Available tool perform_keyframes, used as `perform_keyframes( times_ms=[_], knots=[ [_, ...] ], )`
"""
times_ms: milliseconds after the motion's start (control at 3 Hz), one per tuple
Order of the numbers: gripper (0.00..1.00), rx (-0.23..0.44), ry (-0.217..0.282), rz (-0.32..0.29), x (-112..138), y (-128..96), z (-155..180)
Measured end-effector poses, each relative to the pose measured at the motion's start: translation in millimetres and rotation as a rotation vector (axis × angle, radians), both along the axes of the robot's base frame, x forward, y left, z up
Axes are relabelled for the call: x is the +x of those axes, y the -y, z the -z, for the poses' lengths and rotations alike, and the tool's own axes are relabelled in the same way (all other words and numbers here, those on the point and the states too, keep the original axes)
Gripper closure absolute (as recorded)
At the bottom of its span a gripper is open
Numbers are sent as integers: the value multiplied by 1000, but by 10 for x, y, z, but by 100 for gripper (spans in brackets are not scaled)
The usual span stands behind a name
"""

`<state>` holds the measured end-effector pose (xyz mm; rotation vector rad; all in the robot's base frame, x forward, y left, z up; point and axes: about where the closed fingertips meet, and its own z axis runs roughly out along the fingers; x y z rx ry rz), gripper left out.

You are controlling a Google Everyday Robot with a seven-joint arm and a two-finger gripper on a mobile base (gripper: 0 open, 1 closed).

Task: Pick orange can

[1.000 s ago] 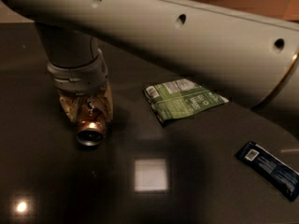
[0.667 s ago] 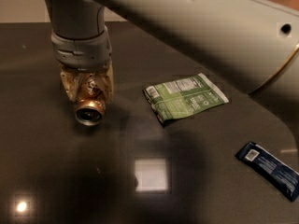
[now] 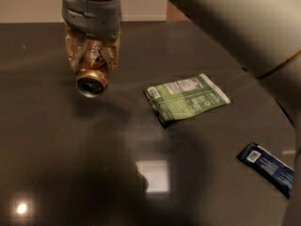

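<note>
The orange can (image 3: 91, 80) is a small copper-orange metallic can with a silver rim. It hangs in the air at the upper left, its round end turned toward the camera, above the dark table (image 3: 70, 173). My gripper (image 3: 92, 62) comes down from the grey wrist at the top left and is shut on the can, with one tan finger (image 3: 74, 55) on each side of it. The can's upper part is hidden between the fingers.
A green snack packet (image 3: 187, 99) lies flat on the table right of the can. A dark blue flat wrapper (image 3: 268, 167) lies near the right edge. My large grey arm (image 3: 235, 22) crosses the upper right. Light reflections show on the tabletop.
The gripper has risen with the orange can in it. The can has left the table and now hangs above it. The packet and wrapper have not moved.
</note>
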<state>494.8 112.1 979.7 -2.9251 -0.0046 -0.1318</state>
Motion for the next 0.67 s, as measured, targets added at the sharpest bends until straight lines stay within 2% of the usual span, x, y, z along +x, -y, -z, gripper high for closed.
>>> perform_keyframes(
  times_ms=[667],
  knots=[
    [100,58,42,4,94,-141,-57]
  ],
)
